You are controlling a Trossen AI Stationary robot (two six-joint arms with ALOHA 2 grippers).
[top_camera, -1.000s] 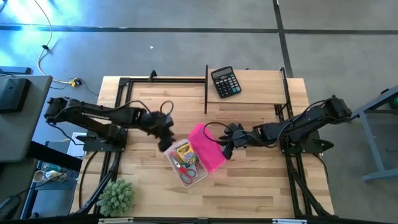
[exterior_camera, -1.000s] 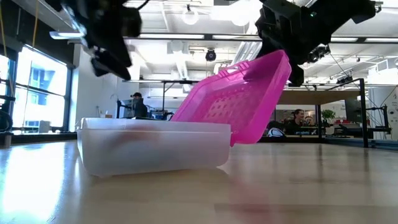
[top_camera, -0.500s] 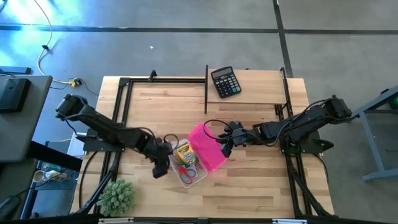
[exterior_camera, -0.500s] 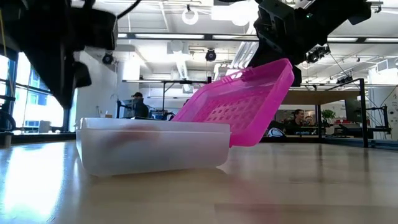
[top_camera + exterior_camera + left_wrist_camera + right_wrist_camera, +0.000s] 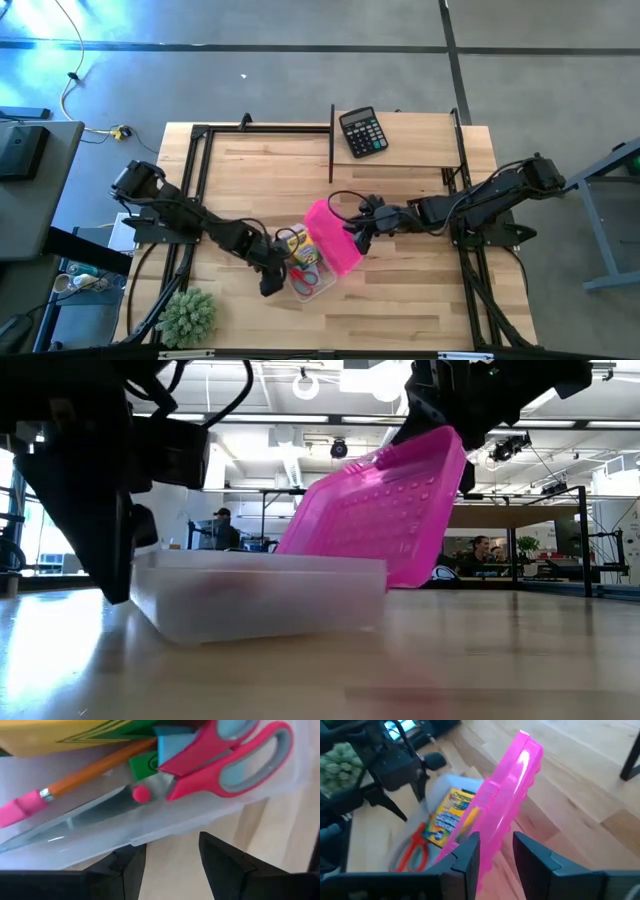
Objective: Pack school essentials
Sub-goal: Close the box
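High view shows us the right claw point(image 5: 352, 236) pinching the pink lid point(image 5: 333, 238); our left claw point(image 5: 268, 283), partly open, meets the clear box point(image 5: 312, 287)

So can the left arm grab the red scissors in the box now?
Probably yes. The pink lid is held up, so the scissors lie uncovered, and the open left gripper is right beside the clear box.

Grey concrete floor point(image 5: 300, 80), bright windows point(image 5: 45, 500), white ceiling lights point(image 5: 305, 385)
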